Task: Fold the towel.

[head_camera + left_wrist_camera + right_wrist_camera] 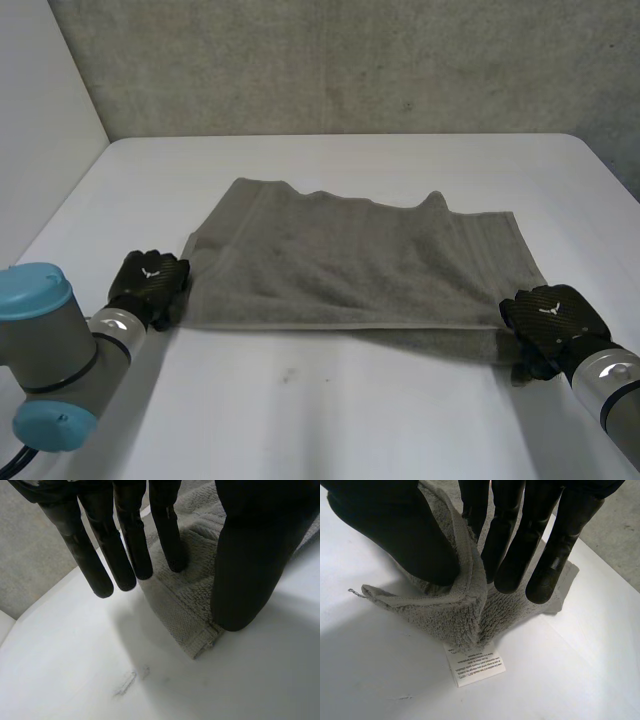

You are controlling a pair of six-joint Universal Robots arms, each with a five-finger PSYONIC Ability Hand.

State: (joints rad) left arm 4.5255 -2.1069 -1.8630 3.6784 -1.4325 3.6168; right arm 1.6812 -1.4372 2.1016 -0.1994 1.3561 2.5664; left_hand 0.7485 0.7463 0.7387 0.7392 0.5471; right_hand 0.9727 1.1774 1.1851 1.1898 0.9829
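Right hand [395, 530] is pinching the grey terry towel [360, 270] at its near right corner, cloth bunching between thumb and straight fingers, a white care label [475, 667] peeking out beneath. Left hand [245, 560] is resting straight-fingered on the near left corner, thumb pressing, gripping nothing. The towel is lying across the white bench [330, 400]. Grasping step, I'd say; next the left needs a pinch, then both lifting evenly.
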